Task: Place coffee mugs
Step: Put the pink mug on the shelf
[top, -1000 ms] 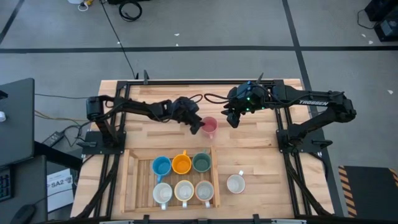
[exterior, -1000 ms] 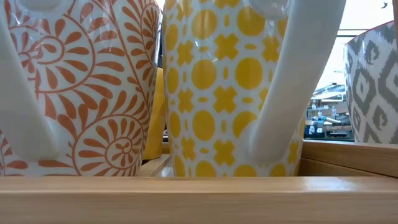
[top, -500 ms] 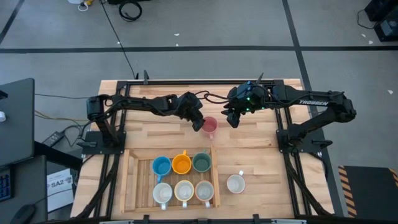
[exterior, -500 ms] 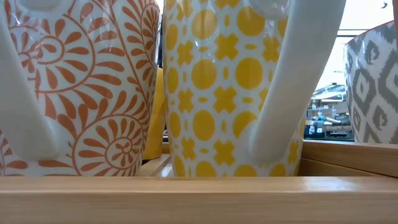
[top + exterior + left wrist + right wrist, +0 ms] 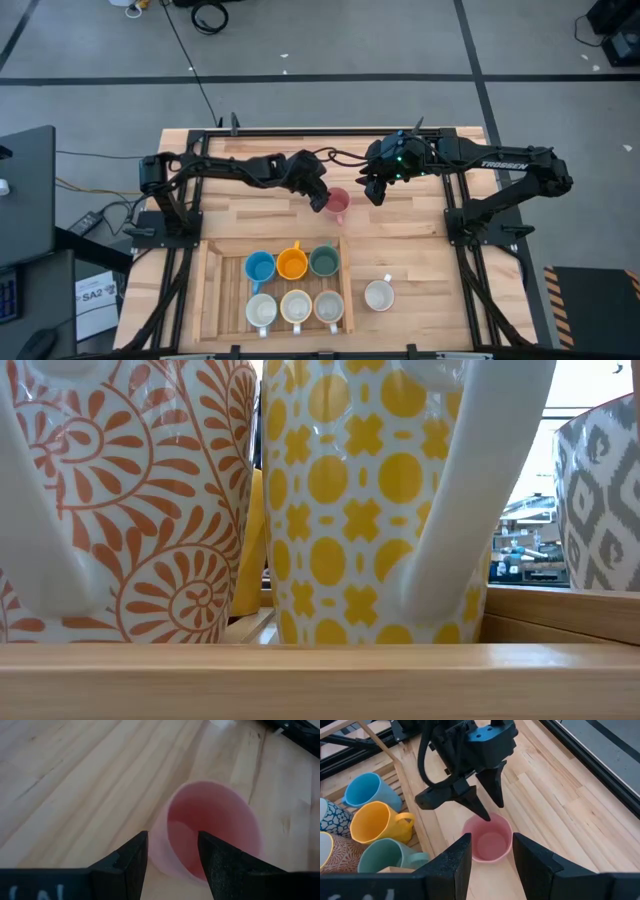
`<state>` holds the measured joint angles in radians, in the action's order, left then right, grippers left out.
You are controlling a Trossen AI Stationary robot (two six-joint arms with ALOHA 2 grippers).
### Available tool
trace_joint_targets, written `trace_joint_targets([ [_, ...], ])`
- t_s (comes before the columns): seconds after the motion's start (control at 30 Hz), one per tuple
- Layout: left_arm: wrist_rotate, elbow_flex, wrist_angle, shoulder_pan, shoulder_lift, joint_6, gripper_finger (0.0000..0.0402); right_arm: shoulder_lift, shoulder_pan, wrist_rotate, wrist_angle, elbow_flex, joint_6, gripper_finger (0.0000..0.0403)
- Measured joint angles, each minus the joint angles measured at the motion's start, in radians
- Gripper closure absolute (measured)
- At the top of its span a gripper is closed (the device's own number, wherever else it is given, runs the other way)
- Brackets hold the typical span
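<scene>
A pink coffee mug (image 5: 337, 205) stands upright on the wooden table, just beyond the tray. My left gripper (image 5: 324, 199) is open and slants down at the mug from the table's left. In the left wrist view its fingertips stand on either side of the mug's near wall (image 5: 162, 840); I see no touch. My right gripper (image 5: 375, 193) hangs open above the table, right of the pink mug (image 5: 487, 840), with nothing between its fingers. Blue (image 5: 260, 267), orange (image 5: 292, 264) and green (image 5: 324, 261) mugs and three pale ones stand in the tray (image 5: 205, 290).
A white mug (image 5: 379, 294) stands on the bare table right of the tray. In the low view, patterned mugs (image 5: 360, 500) fill the picture behind the tray's wooden rim (image 5: 320, 680). Black frame rails run along the table's edges.
My left gripper has risen a little beside the pink mug and tipped, staying open. The pink mug has kept its place on the table.
</scene>
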<state>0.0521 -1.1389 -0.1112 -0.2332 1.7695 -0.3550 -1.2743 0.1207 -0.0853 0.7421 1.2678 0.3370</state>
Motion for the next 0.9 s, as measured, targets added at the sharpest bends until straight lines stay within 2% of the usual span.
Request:
trace_joint_targets([
  [0.9,-0.023,0.000,-0.152,0.012,-0.002,-0.001,0.0229,0.000,0.000,0.000,0.000,0.000,0.000,0.0254],
])
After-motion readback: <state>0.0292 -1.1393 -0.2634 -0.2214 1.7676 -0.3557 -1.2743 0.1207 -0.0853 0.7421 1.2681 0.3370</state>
